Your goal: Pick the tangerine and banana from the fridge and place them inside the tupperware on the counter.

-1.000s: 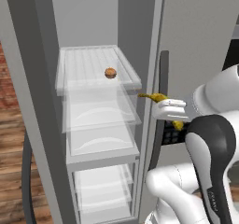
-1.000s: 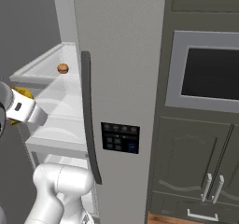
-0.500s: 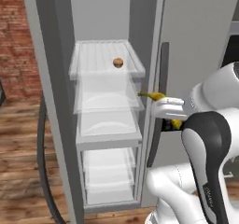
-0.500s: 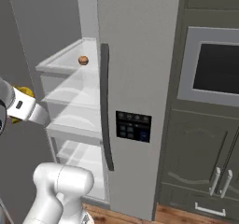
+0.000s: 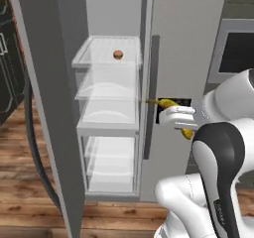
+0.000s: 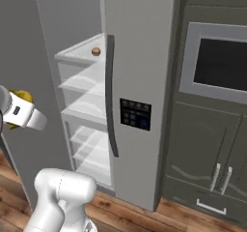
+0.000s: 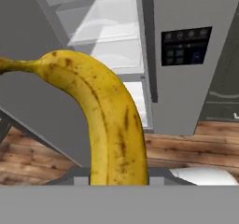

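Note:
My gripper (image 5: 173,115) is shut on the banana (image 5: 166,103), a curved yellow fruit held in front of the grey fridge (image 5: 186,38), just right of its dark handle strip (image 5: 151,98). In the hand view the banana (image 7: 112,120) rises large between the fingers, brown-speckled, stem to the left. From the right base view the banana (image 6: 21,96) peeks out above the white hand (image 6: 24,115). The tangerine (image 5: 118,54) sits on the upper translucent shelf inside the fridge (image 6: 140,42), also seen as the tangerine (image 6: 96,51). The tupperware and the counter are out of view.
The fridge's open grey door (image 5: 44,108) stands at the left. A dark control panel (image 6: 135,114) sits on the closed door. A wall oven (image 6: 222,62) and dark cabinets (image 6: 207,163) stand right of the fridge. Wooden floor (image 5: 30,202) lies below.
The whole picture has shifted in both base views, so the base has moved; more of the oven side shows. The banana stays in the shut gripper and the tangerine stays on its shelf.

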Controlling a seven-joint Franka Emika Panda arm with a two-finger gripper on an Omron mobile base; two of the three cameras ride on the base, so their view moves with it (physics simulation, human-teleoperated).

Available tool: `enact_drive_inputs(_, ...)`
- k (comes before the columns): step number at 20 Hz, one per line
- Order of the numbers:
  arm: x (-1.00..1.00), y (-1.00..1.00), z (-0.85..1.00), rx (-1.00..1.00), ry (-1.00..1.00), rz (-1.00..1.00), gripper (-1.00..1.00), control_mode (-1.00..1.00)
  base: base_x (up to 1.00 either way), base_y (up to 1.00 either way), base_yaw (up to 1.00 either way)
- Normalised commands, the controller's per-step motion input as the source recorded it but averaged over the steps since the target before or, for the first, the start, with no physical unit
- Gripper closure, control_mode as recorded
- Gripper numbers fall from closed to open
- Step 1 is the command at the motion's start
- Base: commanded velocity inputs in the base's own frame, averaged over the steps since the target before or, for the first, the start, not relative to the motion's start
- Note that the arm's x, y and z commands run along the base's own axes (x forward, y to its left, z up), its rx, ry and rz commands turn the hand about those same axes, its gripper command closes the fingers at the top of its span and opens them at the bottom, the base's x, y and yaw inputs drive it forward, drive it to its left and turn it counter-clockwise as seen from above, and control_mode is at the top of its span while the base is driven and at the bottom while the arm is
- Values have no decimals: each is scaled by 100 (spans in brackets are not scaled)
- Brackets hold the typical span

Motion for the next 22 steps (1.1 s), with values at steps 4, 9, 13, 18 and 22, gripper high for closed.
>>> enact_drive_inputs(4, 0, 0, 0, 0, 0, 0, 100, 100, -68, -69, 39)
enact_drive_inputs(9, 0, 0, 0, 0, 0, 0, 100, 100, -76, -17, 90)
enact_drive_inputs(13, 0, 0, 0, 0, 0, 0, 100, 100, -78, 0, 100)
enact_drive_inputs(18, 0, 0, 0, 0, 0, 0, 100, 100, -90, 0, 100)
enact_drive_inputs(22, 0, 0, 0, 0, 0, 0, 100, 100, -86, 7, 100)
